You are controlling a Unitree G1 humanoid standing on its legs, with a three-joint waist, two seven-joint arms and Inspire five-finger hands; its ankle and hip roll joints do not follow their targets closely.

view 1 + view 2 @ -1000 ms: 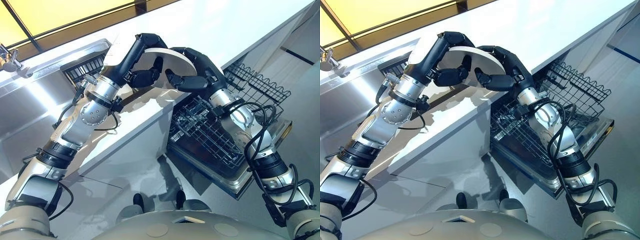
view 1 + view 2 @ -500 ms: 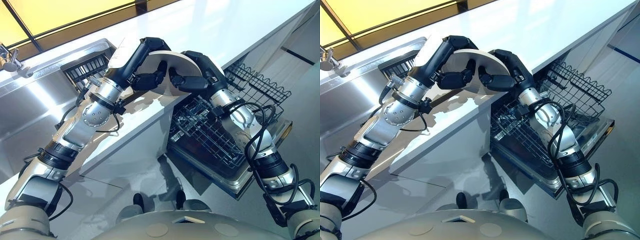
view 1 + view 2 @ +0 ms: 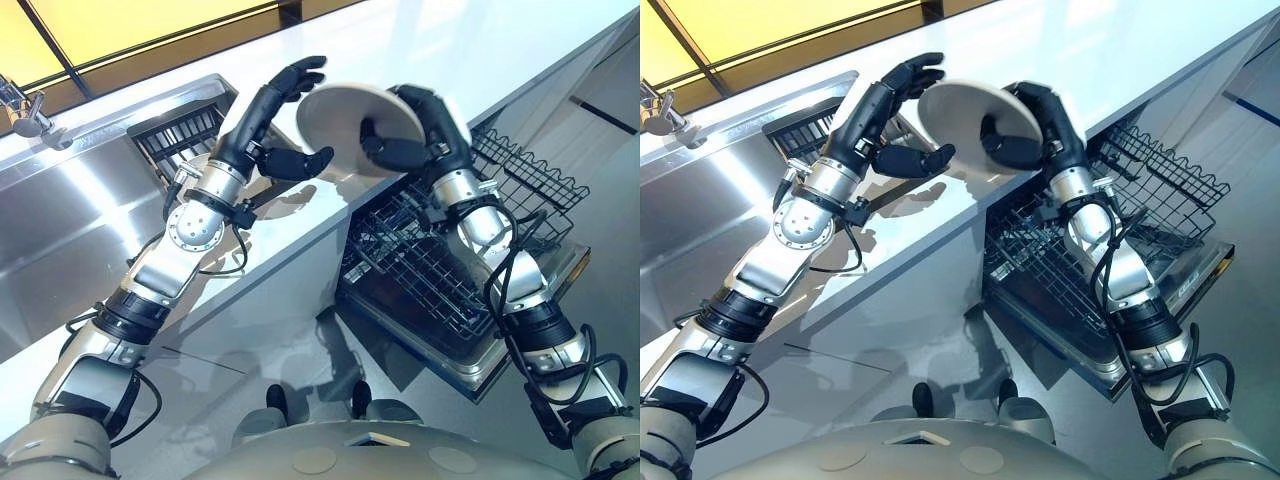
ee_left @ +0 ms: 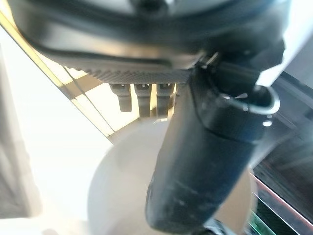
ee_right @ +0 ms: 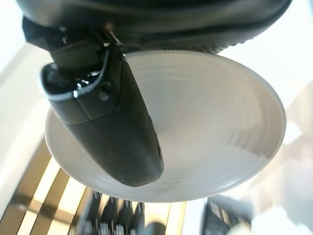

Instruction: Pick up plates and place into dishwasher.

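The right hand (image 3: pixel 432 118) clutched the tilted white plate (image 3: pixel 335 125) above the table (image 3: pixel 430 40) edge, while the left hand (image 3: pixel 265 110) hung just beside it, fingers loosely spread.

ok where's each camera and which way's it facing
Left eye view: on the head, looking down at counter, sink and open dishwasher; right hand grips the plate, left hand open beside it.
Right eye view: same head, same scene.
Left wrist view: left wrist, along its thumb toward the plate.
Right wrist view: right wrist, thumb on the plate.
All share the plate.
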